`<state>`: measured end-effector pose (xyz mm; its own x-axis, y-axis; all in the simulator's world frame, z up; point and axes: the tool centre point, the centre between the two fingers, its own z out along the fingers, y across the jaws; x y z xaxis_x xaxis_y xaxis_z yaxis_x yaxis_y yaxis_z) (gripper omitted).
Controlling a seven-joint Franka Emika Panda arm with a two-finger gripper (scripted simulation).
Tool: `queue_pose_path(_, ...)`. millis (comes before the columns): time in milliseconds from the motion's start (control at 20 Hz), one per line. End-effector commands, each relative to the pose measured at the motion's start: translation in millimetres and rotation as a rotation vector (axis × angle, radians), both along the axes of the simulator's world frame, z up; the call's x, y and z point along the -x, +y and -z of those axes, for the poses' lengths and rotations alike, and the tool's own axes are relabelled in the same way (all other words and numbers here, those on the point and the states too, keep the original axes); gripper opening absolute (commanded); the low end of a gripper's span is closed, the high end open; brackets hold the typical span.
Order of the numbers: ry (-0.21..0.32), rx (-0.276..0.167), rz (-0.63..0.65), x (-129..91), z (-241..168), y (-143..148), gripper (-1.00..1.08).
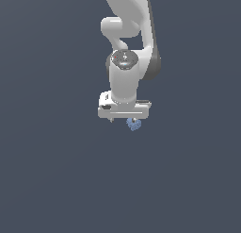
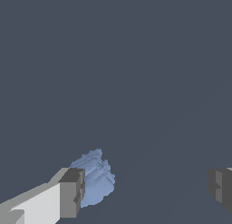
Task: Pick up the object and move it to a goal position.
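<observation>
— Pale blue and ridged, that's the object [image 2: 95, 177]. Where does it sit?

— Right up against the inner face of one finger [image 2: 72, 192], in the wrist view. It reaches from that pad a little way into the gap. The other finger [image 2: 222, 187] stands well apart from it, across a wide stretch of bare grey ground.

— So the gripper [image 2: 147, 191] has not closed on it?

— No. Its jaws are spread wide. The object is beside just one pad, and whether it truly touches that pad I cannot tell. Nothing is clamped between the two.

— And from the exterior view?

— The white arm [image 1: 126, 81] points straight down, with the gripper [image 1: 123, 118] at its foot. The object [image 1: 134, 124] shows as a small blue speck just under the hand's lower edge, towards the exterior view's right. The fingers are too small there to make out clearly.

— Any box, tray or bin holding things?

— I see only the flat, dark grey surface [image 1: 56, 180] under everything, and the object appears to lie on it.
</observation>
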<state>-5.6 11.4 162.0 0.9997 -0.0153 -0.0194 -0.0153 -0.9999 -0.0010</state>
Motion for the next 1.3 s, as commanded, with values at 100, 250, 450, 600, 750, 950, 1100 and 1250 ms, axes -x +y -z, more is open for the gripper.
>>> queue_pose_path(100,-0.001,-0.003,0.004,-1,0,0,1.00)
queue_pose_path(250,-0.002,-0.003,-0.009,1,2,2,1.00)
queue_pose_path(450,-0.003,-0.002,-0.055,7,10,8,1.00)
queue_pose_path(600,-0.005,-0.001,-0.110,14,19,15,1.00)
queue_pose_path(750,-0.008,0.000,-0.185,24,30,25,1.00)
queue_pose_path(950,-0.012,0.000,-0.305,41,48,40,1.00)
queue_pose_path(1100,-0.015,-0.001,-0.380,53,58,50,1.00)
queue_pose_path(1250,-0.017,-0.002,-0.436,61,65,57,1.00)
